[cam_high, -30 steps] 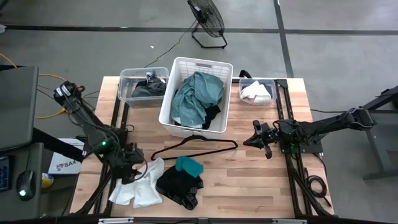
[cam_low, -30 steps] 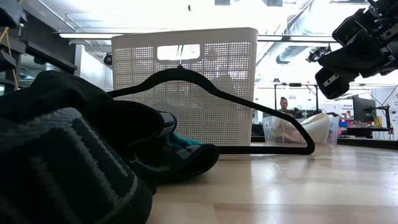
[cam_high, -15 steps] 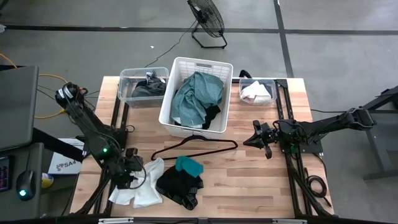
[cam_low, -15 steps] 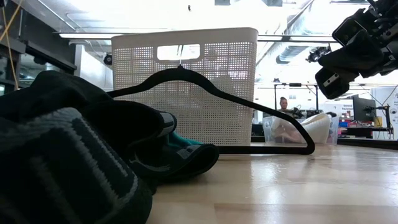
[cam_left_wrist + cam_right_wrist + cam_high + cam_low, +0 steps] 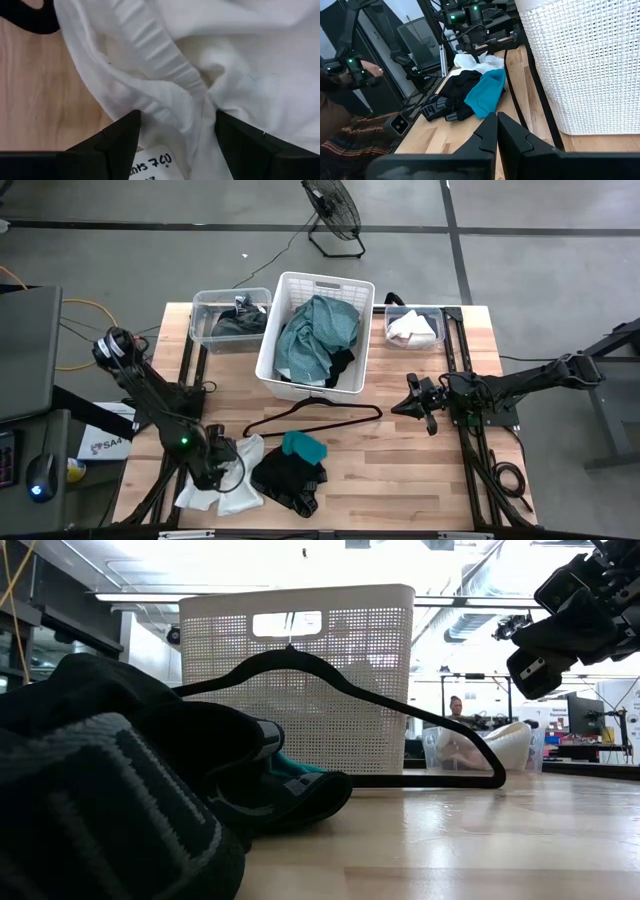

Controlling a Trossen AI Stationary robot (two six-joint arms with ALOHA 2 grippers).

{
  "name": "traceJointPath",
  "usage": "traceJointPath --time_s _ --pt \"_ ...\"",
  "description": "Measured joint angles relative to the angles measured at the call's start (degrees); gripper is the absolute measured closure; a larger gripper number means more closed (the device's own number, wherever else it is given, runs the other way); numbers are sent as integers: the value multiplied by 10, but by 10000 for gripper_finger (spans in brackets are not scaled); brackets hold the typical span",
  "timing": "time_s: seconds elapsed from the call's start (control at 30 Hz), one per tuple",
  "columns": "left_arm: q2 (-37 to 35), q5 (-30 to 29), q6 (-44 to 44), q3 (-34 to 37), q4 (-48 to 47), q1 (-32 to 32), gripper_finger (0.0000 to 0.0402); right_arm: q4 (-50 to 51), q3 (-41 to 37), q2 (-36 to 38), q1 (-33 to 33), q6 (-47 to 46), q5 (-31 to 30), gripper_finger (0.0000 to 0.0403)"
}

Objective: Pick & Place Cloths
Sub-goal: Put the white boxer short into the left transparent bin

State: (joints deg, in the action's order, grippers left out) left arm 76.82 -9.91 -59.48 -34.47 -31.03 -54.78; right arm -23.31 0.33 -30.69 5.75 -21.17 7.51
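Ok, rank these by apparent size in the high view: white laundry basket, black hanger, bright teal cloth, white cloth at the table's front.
1. White laundry basket
2. Black hanger
3. White cloth
4. Bright teal cloth

Even, soft overhead light; faint shadows on the table (image 5: 400,470). Low view: blown-out ceiling glare, near black cloth (image 5: 110,800) out of focus. Left wrist view: white cloth (image 5: 225,55) bright, close.
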Motion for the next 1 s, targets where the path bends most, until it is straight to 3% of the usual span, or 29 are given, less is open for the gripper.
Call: traceJointPath --time_s 0.2,0.43,0.6,0.73,1.0 --pt "33 -3 -18 -2 15 0 216 0 0 0 0 0 0 400" --pt "34 14 -17 -1 58 0 379 0 0 0 0 0 0 400" --pt "28 43 -6 -18 81 0 387 0 0 0 0 0 0 400" --pt "9 48 31 -80 47 0 394 0 0 0 0 0 0 400" --pt "3 -22 97 -237 -156 0 396 0 0 0 0 0 0 400"
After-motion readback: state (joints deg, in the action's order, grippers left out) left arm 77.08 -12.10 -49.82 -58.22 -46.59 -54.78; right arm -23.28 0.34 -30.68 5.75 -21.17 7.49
